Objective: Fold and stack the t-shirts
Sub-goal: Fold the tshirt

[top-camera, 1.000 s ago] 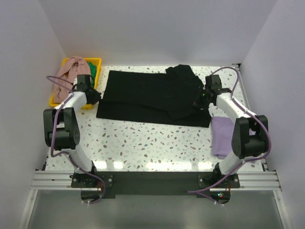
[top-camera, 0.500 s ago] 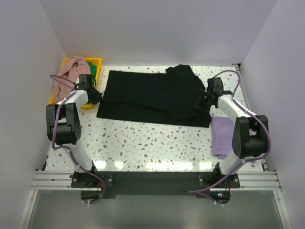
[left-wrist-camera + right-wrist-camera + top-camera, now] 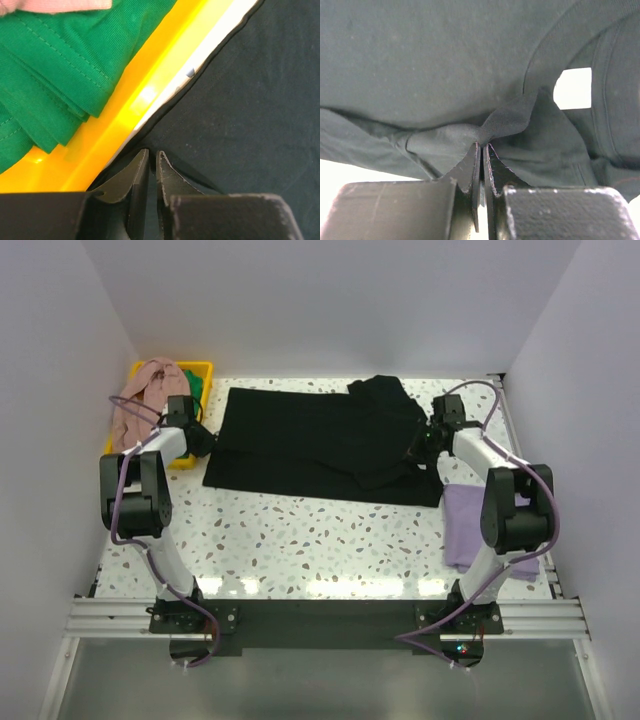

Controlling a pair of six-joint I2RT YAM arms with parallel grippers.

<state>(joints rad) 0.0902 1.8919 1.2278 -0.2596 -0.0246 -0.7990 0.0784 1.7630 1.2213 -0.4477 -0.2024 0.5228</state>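
Lavender t-shirt (image 3: 462,535) half under my right arm (image 3: 515,505) — pink t-shirt (image 3: 55,4) a mere sliver at my left wrist view's top edge

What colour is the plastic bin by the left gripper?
Bright yellow plastic bin, clearest in the left wrist view.

Counter (image 3: 330,540), contents. Spread t-shirt (image 3: 310,445): laid flat across the far middle, running left to right. Bin (image 3: 197,366): far left corner, just beside the spread t-shirt's left edge. Draped t-shirt (image 3: 140,390): in the bin, hanging over its left side. Bundled t-shirt (image 3: 196,385): in the bin, at its right. Folded t-shirt (image 3: 468,525): near the right edge, in front of the spread t-shirt's right end. Left end effector (image 3: 205,440): between the bin and the spread t-shirt's left edge. Right end effector (image 3: 418,445): at its right edge, behind the folded t-shirt.
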